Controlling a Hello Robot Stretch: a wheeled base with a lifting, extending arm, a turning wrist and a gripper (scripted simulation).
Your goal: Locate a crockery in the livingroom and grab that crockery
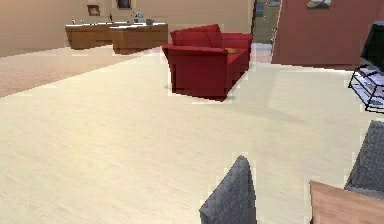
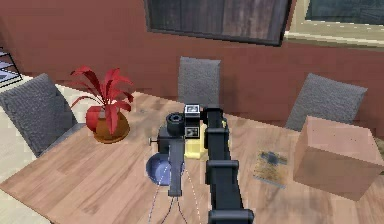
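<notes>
One red-leaved plant in a pot, blue bowl near the tool, its hold indiscernible.

A: What's on the wooden table?
B: A red potted plant and a brown box, well apart; grey chairs stand around it.
A: Ahead?
B: A red sofa, wooden cabinets beyond.

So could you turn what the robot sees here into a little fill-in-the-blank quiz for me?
The sofa in the forward view is ___. In the arm side view, ___ grey chairs stand around the wooden table. The round dish near the end effector is ___.
Missing words: red; three; blue.
</notes>
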